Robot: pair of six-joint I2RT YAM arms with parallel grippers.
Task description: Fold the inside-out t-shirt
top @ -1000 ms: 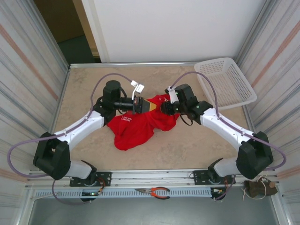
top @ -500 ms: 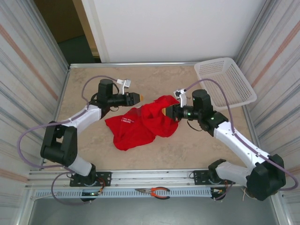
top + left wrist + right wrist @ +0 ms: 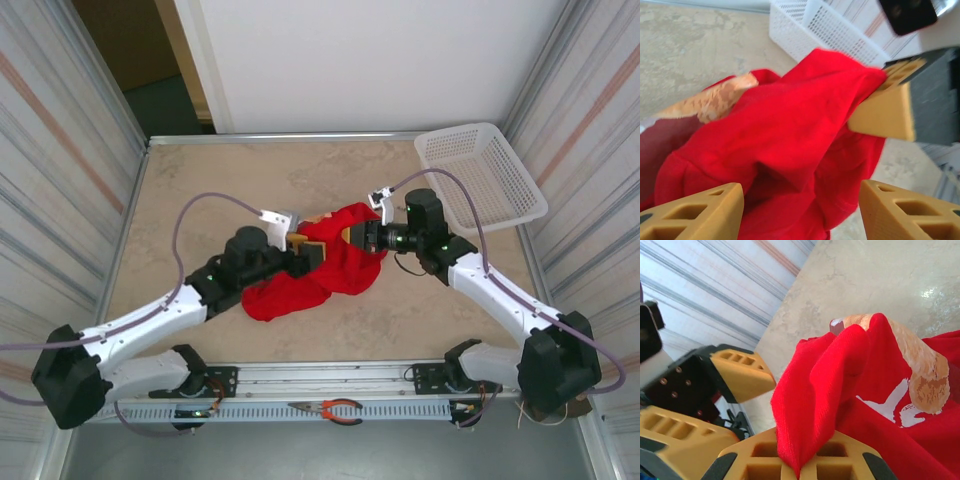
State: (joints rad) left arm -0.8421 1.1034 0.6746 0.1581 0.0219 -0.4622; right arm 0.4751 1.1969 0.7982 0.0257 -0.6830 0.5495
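Red t-shirt (image 3: 340, 268) crumpled in the middle of the table (image 3: 200, 190), one fold pinched by the right gripper (image 3: 357, 236).
Right gripper's jaws are closed on a raised peak of cloth; in its wrist view the fabric runs down between the pads, with tan print and white marks beside it. Left gripper (image 3: 312, 250) sits at the shirt's left side, jaws spread wide, clamping nothing. White basket (image 3: 485, 175) stands at the far right corner, apart from the shirt.
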